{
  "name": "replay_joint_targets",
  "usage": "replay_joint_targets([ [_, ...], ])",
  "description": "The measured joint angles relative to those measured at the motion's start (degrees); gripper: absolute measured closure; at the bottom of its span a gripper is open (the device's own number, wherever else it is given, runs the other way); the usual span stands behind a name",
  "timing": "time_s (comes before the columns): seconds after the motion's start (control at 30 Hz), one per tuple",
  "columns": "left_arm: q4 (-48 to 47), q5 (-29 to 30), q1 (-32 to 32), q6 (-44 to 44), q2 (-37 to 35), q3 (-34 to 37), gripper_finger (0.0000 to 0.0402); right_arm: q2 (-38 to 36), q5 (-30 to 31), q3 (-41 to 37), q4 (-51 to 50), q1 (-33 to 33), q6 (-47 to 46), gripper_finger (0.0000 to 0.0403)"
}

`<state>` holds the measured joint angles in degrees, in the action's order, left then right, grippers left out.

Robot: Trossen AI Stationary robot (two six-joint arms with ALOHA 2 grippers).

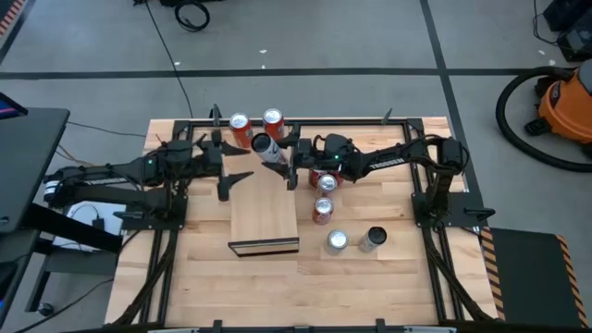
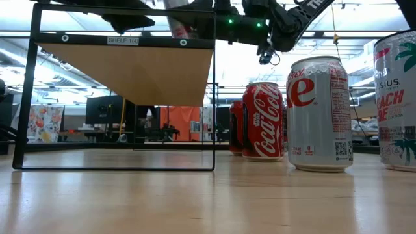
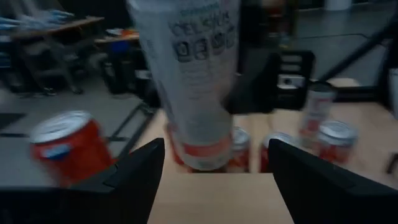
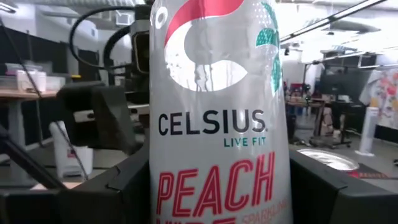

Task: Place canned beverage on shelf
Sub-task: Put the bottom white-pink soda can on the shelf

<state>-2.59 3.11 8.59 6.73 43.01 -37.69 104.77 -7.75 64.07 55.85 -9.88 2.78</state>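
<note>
1. 2 arms meet over the far end of the shelf (image 1: 264,208); the right jaws (image 1: 280,155) are clamped on a tall Celsius can (image 1: 265,148), held tilted above the shelf's far edge.
2. Grip sits on the can's side wall, seen in the right wrist view as a finger on each flank of the label (image 4: 217,124). Judgement: a side grip leaves the base free so it can be set flat on the shelf top.
3. Left jaws (image 1: 225,176) stand wide with nothing in them, just beside the can on the side away from the right jaws. In the left wrist view the can (image 3: 189,81) hangs ahead of and between the left fingers (image 3: 134,174). Judgement: either a handover or a steadying position; cannot tell which.
4. Shelf top on the near side of both jaws is bare, so the placement is not yet done.
5. 2 red cans (image 1: 254,125) stand on the far end of the shelf top beyond the jaws, and 6 more cans (image 1: 326,199) wait beneath and on the near side of the right arm.
6. Risk, as judgement: the can's tilt needs righting before release, or it may topple.
</note>
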Motion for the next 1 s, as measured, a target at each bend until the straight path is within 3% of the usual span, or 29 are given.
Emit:
replay_joint_targets([
  [0.23, 2.2, -1.6, -1.8, -2.1, 5.3, 0.0, 0.0088, -0.4, -1.0, 0.6, 10.1, 1.3, 0.2, 0.0125],
  [0.47, 12.2, -0.8, -1.7, -1.6, 10.4, 0.0, 0.0088, 0.0, -2.0, 0.5, 10.7, 3.2, 0.0, 0.0125],
  [1.0, 24.7, -1.4, -2.0, -0.1, 17.1, 0.0, 0.0088, 0.0, -0.8, 0.5, 10.2, 4.2, 2.4, 0.0125],
])
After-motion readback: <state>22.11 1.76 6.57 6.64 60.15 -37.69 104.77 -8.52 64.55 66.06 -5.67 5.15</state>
